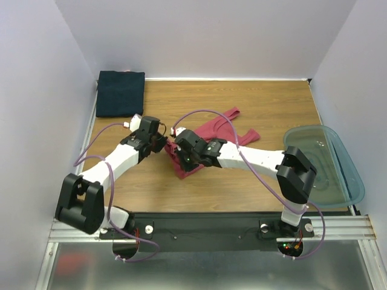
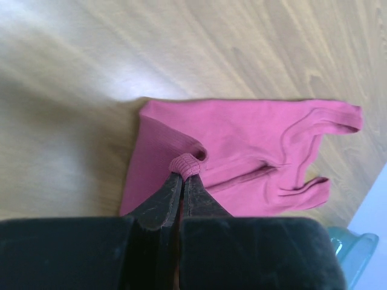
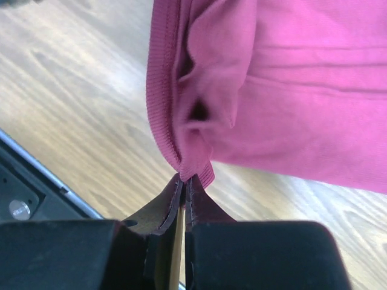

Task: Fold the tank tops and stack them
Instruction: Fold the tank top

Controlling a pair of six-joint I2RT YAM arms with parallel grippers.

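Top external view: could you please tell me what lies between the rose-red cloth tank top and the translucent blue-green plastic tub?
Bare wooden tabletop lies between the tank top and tub in the top view; the right arm's white forearm crosses just nearer.

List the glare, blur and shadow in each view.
Top external: even light, soft highlights on the translucent blue-green plastic tub. Left wrist: white glare washes out the wooden table; the left claw is dark. Right wrist: the rose-red cloth tank top is sharp, the table soft.
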